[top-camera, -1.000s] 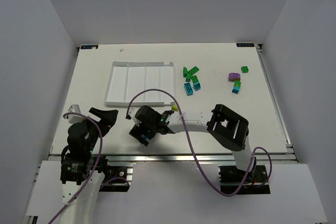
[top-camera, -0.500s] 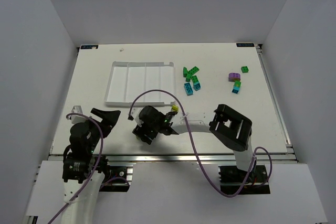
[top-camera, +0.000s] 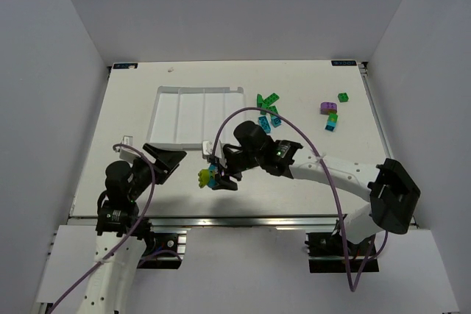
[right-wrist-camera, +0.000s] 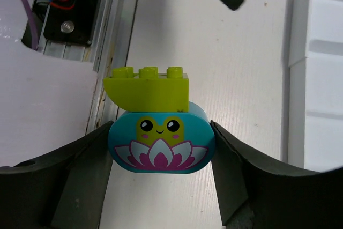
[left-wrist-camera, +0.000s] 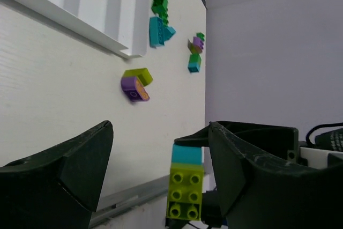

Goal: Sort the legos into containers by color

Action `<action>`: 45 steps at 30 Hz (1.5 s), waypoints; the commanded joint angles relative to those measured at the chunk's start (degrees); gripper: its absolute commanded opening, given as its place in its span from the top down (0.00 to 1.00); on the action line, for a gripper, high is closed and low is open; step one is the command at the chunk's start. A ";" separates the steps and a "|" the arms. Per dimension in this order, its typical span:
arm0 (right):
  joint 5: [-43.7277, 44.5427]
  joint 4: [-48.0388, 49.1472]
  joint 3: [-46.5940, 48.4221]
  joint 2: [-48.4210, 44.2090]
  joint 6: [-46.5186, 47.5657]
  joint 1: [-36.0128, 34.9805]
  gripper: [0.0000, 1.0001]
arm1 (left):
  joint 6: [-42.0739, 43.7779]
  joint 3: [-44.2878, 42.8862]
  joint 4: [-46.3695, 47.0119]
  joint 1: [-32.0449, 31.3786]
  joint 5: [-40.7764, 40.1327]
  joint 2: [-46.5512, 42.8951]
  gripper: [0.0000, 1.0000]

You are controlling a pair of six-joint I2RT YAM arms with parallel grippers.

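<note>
The teal brick (right-wrist-camera: 161,146) has a yellow-green frog face printed on it above a pink-and-white lotus, and a plain yellow-green brick (right-wrist-camera: 147,87) sits on top. The tray (top-camera: 176,115) is white. Further off lie green bricks (top-camera: 270,98) and a purple brick (top-camera: 327,107).

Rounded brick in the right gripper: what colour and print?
Teal rounded plastic brick, frog face above a pink lotus; clearest in the right wrist view.

The right arm (top-camera: 331,174) stretches leftward from its base with the wrist bent down. The right gripper (top-camera: 213,177) has its 2 fingers (right-wrist-camera: 64,181) pressed against either side of a teal-and-lime lego stack (right-wrist-camera: 158,127). The left gripper (top-camera: 169,160) points toward it, its fingers (left-wrist-camera: 64,170) spread wide and holding nothing.
</note>
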State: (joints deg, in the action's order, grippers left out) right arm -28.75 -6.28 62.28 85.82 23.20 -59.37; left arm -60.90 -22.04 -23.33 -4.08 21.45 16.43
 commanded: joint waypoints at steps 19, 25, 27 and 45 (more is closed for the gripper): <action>-1.66 1.01 5.48 3.82 7.83 1.19 1.00 | 1.49 -0.63 7.51 -0.05 15.46 5.28 0.21; -2.54 2.24 8.73 5.23 6.16 1.19 1.00 | 3.42 -0.90 4.26 -0.05 15.20 5.90 0.23; -2.89 2.42 9.52 5.58 5.72 1.19 1.00 | 3.34 -0.55 4.17 -0.05 15.37 5.64 0.23; -3.06 3.21 13.48 9.01 3.78 1.19 1.00 | 2.28 0.51 6.81 0.03 17.83 5.99 0.50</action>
State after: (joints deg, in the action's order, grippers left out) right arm -30.50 -5.82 72.99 94.87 27.57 -58.15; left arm -58.96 -21.96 -17.80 -4.05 37.74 22.28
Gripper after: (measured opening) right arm 0.710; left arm 0.508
